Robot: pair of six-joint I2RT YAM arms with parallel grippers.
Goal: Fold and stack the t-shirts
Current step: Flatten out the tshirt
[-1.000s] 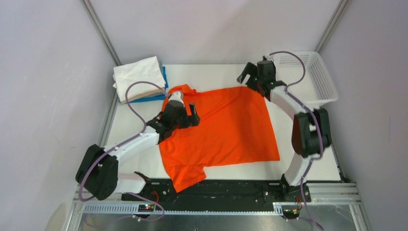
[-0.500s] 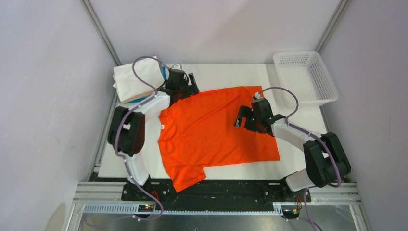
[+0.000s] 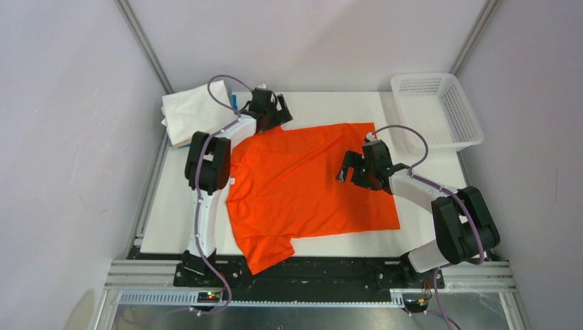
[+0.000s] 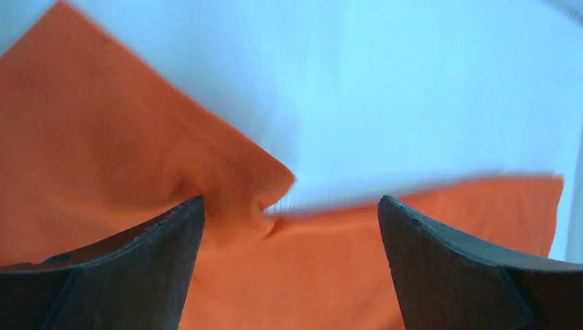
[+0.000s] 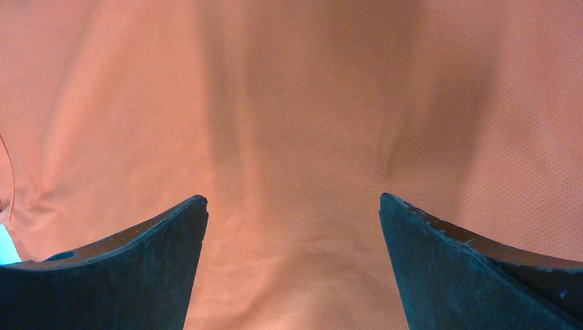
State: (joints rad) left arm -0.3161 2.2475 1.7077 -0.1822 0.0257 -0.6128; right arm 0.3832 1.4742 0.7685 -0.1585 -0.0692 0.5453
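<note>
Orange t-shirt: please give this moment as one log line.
bright orange cloth t-shirt: unfolded; left end effector: open; right end effector: open

1. Bright orange, plain and unprinted, all across the t-shirt (image 3: pixel 313 182); fine pin-dot weave up close in the right wrist view.
2. White on top of the pile of folded shirts (image 3: pixel 196 106), with thin slivers of beige and blue at its edges.
3. White on the basket (image 3: pixel 440 113), patterned with a grid of small holes.
4. White on the table (image 3: pixel 168 220).
5. Black on the left gripper (image 3: pixel 275 113) and the right gripper (image 3: pixel 347 173); white and black on the arms (image 3: pixel 203 220); dull purple on the cables (image 3: pixel 401 126).
6. Pale lilac-grey on the walls (image 3: pixel 69 137).
</note>
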